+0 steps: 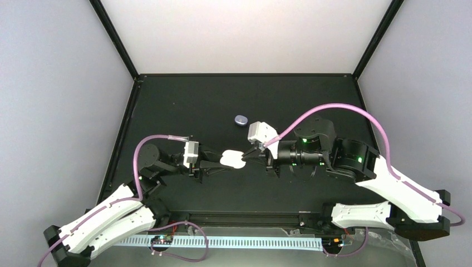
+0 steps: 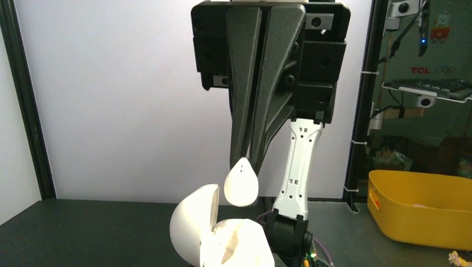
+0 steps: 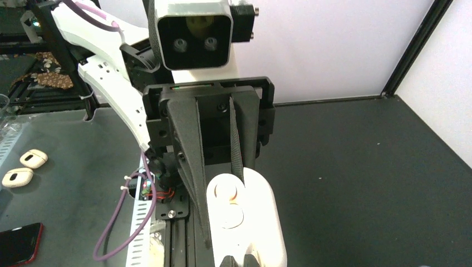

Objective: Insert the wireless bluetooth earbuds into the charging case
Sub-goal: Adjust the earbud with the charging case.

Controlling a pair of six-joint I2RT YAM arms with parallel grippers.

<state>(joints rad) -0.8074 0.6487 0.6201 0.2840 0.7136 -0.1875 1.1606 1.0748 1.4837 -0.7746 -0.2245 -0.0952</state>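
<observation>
The white charging case [image 1: 232,160] hangs open above the mat, and my left gripper [image 1: 224,163] is shut on it from the left. In the left wrist view its lid [image 2: 195,228] stands up beside the base [image 2: 245,245]. My right gripper [image 2: 249,158] points down over the case, shut on a white earbud [image 2: 241,183]. That bud hangs just above the base, apart from it. The right wrist view shows the case [image 3: 261,222] with two round recesses, the left fingers [image 3: 192,161] clamping it, and my right gripper [image 3: 236,260] shut at the bottom edge. No purple earbuds show.
A small purplish-grey oval object [image 1: 240,119] lies on the black mat behind the grippers. Off the table stand a yellow bin [image 2: 423,208], two cream oval objects [image 3: 25,167] and a red phone [image 3: 19,245]. A slotted cable rail [image 1: 234,242] runs along the near edge.
</observation>
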